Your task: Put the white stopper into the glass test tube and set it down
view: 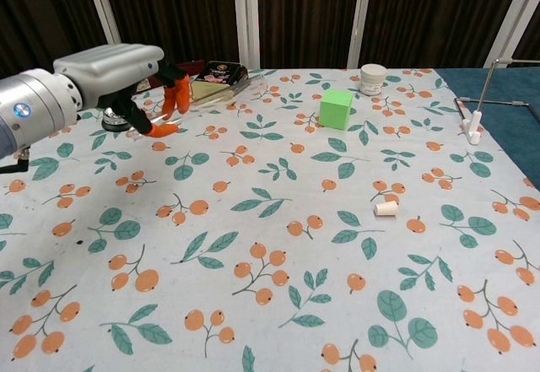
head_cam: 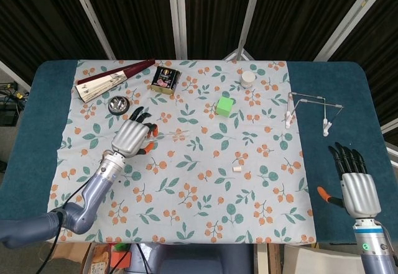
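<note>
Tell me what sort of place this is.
Probably a robot test bench in a lab: a table under a printed cloth, dark curtains behind, and unrelated props such as a green cube and a fan.

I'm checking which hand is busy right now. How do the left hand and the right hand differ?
The left hand is raised over the floral cloth and holds the glass test tube; the right hand holds nothing, fingers straight. The left hand sits near the small metal call bell; the right hand is over bare blue table. Both have orange-tipped thumbs.
</note>
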{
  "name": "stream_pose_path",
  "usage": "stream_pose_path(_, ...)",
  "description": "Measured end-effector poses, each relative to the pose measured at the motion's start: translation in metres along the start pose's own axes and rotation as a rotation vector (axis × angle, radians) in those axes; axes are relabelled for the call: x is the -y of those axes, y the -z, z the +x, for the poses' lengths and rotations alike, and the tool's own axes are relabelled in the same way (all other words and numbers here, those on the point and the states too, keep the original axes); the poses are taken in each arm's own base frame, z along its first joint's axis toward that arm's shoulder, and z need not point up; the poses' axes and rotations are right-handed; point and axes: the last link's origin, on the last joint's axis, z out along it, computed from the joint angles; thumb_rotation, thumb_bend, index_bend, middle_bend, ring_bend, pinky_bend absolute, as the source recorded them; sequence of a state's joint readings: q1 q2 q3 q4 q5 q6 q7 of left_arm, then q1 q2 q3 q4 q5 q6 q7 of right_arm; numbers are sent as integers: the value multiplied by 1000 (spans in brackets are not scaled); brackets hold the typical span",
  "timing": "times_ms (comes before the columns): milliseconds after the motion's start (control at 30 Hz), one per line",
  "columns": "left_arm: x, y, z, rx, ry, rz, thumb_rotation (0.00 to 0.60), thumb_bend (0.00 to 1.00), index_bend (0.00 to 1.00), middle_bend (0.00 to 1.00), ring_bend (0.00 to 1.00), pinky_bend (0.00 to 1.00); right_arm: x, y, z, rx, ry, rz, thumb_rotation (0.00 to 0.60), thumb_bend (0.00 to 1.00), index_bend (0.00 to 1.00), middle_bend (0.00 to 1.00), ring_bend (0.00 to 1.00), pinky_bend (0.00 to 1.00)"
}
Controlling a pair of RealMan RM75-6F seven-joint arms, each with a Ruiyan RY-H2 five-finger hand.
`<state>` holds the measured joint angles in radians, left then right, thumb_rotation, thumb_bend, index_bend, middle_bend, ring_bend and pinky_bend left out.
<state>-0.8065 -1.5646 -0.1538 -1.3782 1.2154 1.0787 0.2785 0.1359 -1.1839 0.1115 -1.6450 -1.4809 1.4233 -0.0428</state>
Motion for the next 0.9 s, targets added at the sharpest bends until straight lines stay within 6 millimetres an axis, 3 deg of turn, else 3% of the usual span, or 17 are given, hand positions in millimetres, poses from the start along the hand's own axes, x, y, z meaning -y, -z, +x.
stream_pose_path(267,4,8,33,-56,41,-24,600,564,605,669,181,68,21,-31,-14,129,-3,7,600,234,315,62,0,0)
stream_pose_path(500,8,14,49,-71,58,-32,600,564,605,669,181,68,50,-57,-32,250,48,88,600,233,340,94,0,0)
stream_pose_path(900,14,23,66,-80,66,-31,600,564,610,669,181,69,94,-68,-81,353,38,169,600,234,415,112,0,0)
